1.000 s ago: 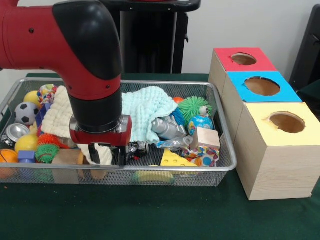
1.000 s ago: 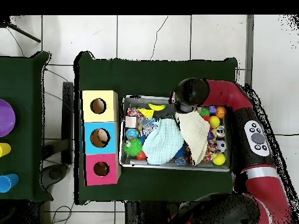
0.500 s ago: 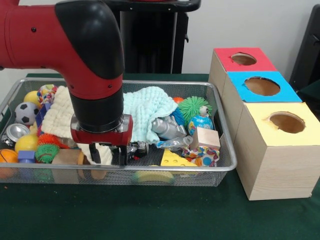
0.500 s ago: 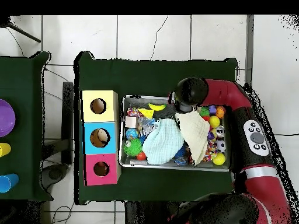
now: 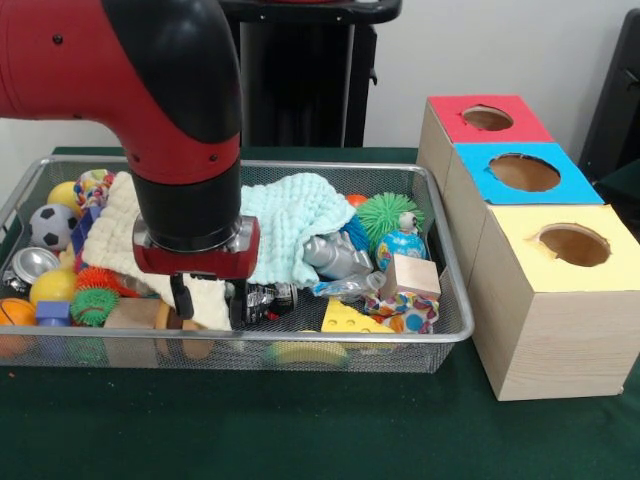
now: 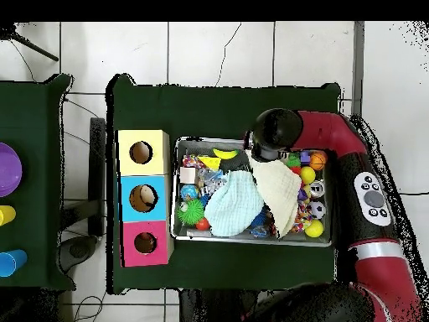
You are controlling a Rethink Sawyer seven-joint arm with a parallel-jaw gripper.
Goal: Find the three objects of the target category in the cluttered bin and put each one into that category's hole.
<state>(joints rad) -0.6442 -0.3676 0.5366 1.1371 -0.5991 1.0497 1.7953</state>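
The wire mesh bin stands on the green table, full of toys; it also shows in the overhead view. A crinkled cream-yellow cloth lies at its left, also seen from above. My gripper hangs low over the bin's front left, its fingers open at a corner of that cloth. From above most of the arm shows, hiding the gripper. A small multicoloured speckled fabric piece lies at the bin's front right. A mint-green cloth lies in the middle.
Three wooden boxes with top holes stand right of the bin: red, blue, yellow. Balls, a silver can, a green spiky ball, a wooden block and a yellow cheese wedge crowd the bin.
The arm has risen slightly and shifted a little left. The other things have not moved.
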